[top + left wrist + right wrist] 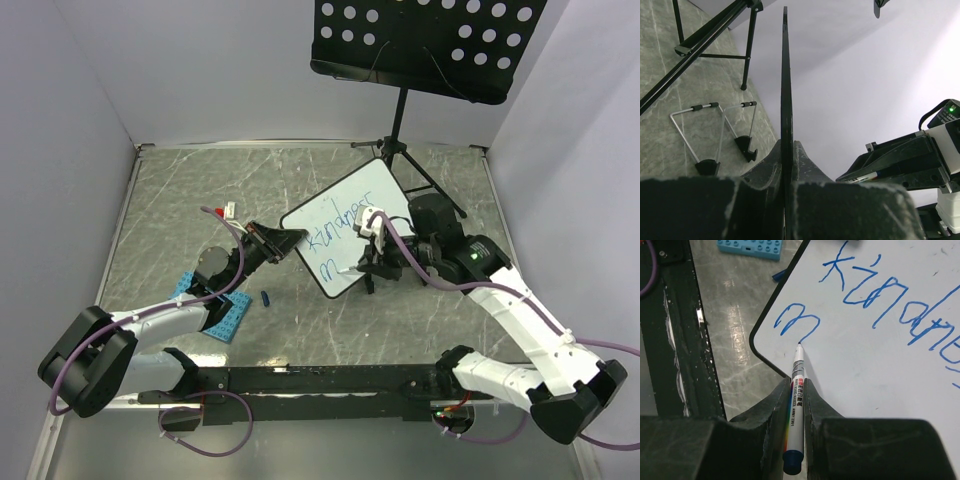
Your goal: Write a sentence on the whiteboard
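1. A blue studded plate lay near the table's left front corner, with a small blue cap just beside it.
2. The left gripper was clenched on the whiteboard's left corner, its fingers pinching the thin dark rim from both sides.
3. The whiteboard sat at the middle of the table, turned diagonally to its edges, between the two grippers.
4. The sentence was in blue script: an upper line starting "kindne", a lower line of only "m".
5. The marker's tip touched the board at the right end of the "m".
6. The right gripper grasped the marker, pointing it at the board's near-left corner.
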Tool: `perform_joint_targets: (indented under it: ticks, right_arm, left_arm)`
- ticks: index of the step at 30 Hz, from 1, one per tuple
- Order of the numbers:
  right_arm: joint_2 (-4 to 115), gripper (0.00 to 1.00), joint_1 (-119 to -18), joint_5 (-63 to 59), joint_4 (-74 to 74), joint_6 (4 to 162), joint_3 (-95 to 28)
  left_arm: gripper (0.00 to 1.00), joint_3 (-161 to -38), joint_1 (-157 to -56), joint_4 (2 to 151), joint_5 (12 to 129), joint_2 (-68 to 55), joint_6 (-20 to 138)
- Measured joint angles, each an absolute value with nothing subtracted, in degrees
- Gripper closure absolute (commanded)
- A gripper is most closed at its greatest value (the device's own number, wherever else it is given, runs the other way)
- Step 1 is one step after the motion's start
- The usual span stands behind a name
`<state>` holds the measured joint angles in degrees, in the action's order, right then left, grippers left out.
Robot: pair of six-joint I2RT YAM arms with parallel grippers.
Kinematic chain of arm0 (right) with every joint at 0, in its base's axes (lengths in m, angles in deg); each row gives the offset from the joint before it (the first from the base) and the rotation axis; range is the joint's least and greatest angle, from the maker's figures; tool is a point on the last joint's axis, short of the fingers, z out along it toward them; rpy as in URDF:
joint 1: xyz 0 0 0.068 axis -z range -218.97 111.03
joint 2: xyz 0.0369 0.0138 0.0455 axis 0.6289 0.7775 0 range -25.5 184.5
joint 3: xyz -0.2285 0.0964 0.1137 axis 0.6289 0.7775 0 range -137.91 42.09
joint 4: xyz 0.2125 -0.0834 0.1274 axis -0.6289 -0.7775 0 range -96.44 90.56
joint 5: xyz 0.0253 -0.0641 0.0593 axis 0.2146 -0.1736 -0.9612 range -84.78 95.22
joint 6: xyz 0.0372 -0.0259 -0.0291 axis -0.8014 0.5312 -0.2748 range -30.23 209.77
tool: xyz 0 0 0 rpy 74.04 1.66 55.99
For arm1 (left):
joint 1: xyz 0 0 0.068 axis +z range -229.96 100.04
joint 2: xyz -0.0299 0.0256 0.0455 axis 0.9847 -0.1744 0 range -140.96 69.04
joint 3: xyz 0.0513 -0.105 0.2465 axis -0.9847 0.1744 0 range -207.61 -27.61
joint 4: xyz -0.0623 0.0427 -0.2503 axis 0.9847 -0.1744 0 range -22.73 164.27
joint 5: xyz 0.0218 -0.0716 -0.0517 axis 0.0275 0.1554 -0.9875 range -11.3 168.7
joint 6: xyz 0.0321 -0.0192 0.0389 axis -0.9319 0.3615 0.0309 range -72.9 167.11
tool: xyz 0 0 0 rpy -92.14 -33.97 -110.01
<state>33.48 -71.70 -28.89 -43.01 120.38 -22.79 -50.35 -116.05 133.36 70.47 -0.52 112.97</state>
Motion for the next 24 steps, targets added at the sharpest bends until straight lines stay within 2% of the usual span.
perform_joint_targets:
  ticks: [24]
  right_arm:
    - [31.2, 1.0, -65.4, -35.3, -41.7, 117.5, -25.8]
  left_arm:
    - [0.99, -50.3, -116.0, 134.6, 69.4, 0.7, 114.3]
